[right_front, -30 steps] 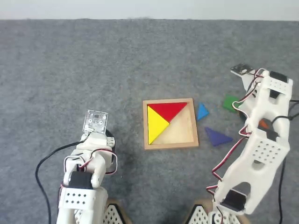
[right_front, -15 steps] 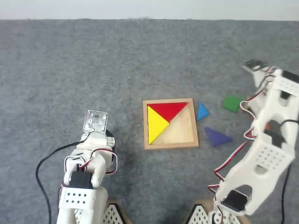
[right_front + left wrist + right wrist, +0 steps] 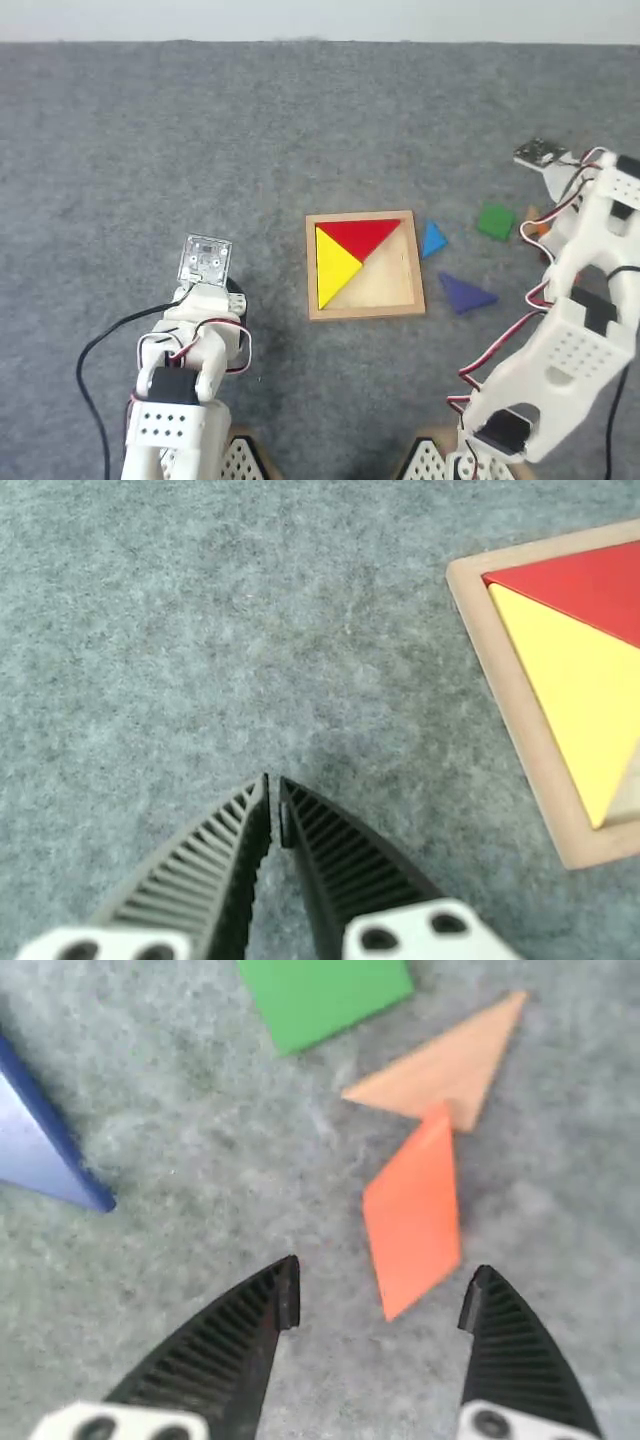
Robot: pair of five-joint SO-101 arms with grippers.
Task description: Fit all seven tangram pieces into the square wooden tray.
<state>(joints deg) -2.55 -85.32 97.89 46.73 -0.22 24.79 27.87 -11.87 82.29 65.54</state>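
Note:
The square wooden tray (image 3: 413,262) lies mid-table and holds a red triangle (image 3: 358,235) and a yellow triangle (image 3: 335,265). To its right on the grey cloth lie a small blue triangle (image 3: 432,240), a purple triangle (image 3: 465,293) and a green square (image 3: 494,221). My right gripper (image 3: 384,1298) is open just above an orange parallelogram (image 3: 415,1215), whose near corner lies between the fingertips. A tan triangle (image 3: 445,1065) touches the parallelogram's far end, with the green square (image 3: 325,990) beyond it. My left gripper (image 3: 272,780) is shut and empty over bare cloth, left of the tray's corner (image 3: 520,720).
The right arm (image 3: 570,330) stands along the table's right side and hides part of the orange piece in the high view. The left arm (image 3: 190,360) sits at the lower left. Grey cloth covers the table, with open room behind and left of the tray.
The right arm has swung to the right, away from the tray, uncovering the green square. The left arm has kept still.

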